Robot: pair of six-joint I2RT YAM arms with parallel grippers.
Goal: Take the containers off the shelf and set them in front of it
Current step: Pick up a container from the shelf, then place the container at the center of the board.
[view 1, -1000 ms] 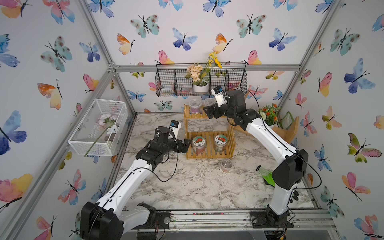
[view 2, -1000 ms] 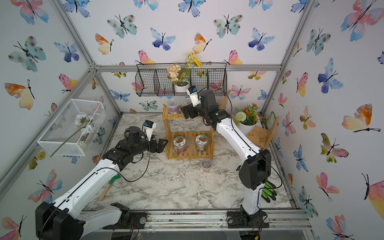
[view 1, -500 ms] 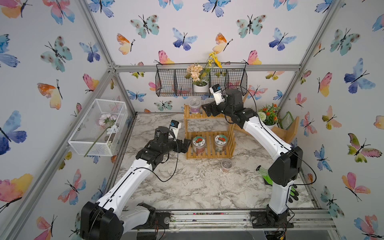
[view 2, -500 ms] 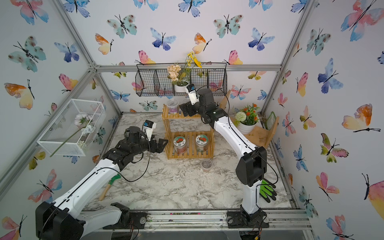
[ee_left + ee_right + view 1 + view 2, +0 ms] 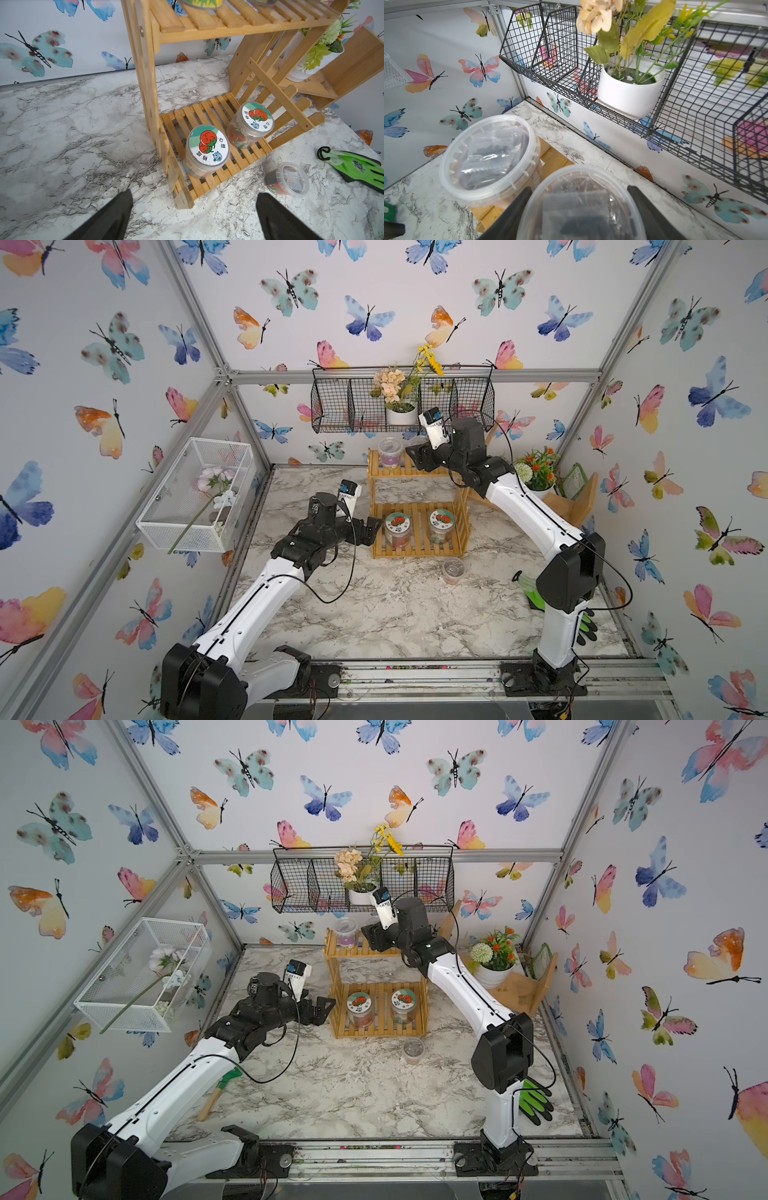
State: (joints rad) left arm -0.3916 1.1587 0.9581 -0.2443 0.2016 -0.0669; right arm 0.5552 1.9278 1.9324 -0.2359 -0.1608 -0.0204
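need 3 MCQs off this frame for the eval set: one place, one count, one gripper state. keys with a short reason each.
1. The small cup that is off the shelf stands:
A. on the table in front of it
B. behind it
C. on its top tier

2. Count of tomato-lid jars on the lower tier:
A. one
B. two
C. three

3. The left gripper is:
A. shut on a jar
B. open, holding nothing
C. shut, holding nothing

Key:
1 A, in both top views the cup sits on the marble just past the shelf's front edge.
2 B, two lids stand side by side on the slats.
3 B, its wrist view shows the fingers spread wide with nothing gripped between them.
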